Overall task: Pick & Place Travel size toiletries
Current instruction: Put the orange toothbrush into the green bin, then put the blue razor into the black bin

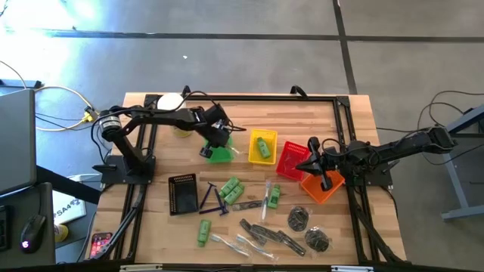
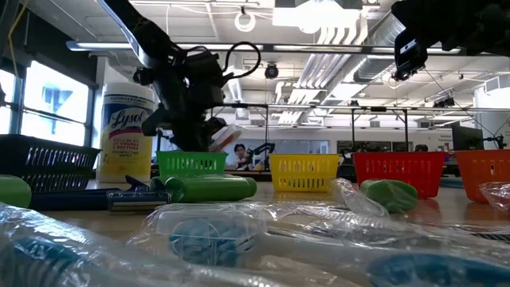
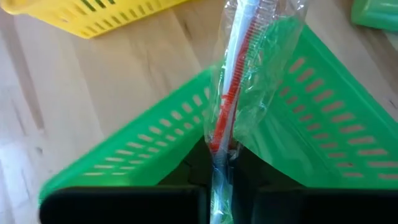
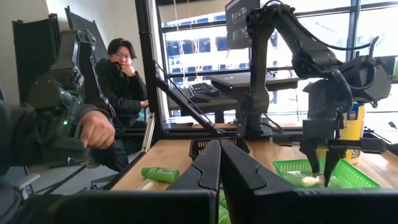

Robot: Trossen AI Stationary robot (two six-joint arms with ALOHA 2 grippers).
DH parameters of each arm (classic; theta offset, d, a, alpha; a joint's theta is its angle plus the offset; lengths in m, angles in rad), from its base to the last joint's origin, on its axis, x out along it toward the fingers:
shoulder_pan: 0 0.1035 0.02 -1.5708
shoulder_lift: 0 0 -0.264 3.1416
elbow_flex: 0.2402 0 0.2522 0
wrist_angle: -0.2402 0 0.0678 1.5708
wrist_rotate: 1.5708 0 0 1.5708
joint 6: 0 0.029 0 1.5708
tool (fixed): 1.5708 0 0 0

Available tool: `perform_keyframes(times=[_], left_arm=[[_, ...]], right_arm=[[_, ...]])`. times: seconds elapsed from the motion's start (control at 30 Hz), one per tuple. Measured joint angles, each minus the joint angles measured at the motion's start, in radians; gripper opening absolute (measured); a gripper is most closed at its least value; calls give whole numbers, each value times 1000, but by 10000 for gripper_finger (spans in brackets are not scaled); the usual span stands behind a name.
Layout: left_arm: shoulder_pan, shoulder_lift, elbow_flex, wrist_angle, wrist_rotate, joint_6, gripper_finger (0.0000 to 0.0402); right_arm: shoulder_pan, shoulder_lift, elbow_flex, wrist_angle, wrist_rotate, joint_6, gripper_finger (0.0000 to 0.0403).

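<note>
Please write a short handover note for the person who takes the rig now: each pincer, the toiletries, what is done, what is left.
Left pincer: shut on a clear slim packet with a red-and-white stick, over the green mesh basket.
Right pincer: shut, empty, above the red mesh basket.
Done: a green bottle lies in the yellow mesh basket.
Left: release the packet; green tubes, clear packets, dark pieces and round dark pouches are still on the wooden table.

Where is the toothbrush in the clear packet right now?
The left gripper holds the clear packet over the green basket, beside the yellow basket.
</note>
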Motion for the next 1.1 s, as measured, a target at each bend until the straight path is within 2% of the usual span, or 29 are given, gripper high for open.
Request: perform_keyframes(times=[0.3,0.5,0.67,0.77,0.87,0.97,1.1], left_arm=[[-2,-1,1,-4,-25,-80,112],[-2,-63,2,-19,-35,-113,154],[-2,-173,54,-128,-73,-150,173],[-6,-243,113,-247,-92,-205,178],[-20,-307,166,-342,-98,-306,179],[-48,-355,186,-383,-83,-526,179],[-146,-388,187,-496,-122,-692,171]], right_arm=[[0,0,0,0,3,0,2],[0,0,0,0,2,0,2],[0,0,0,0,0,0,2],[0,0,0,0,0,0,2],[0,0,0,-1,0,0,2],[0,0,0,-1,0,-1,2],[0,0,0,-2,-1,-1,2]])
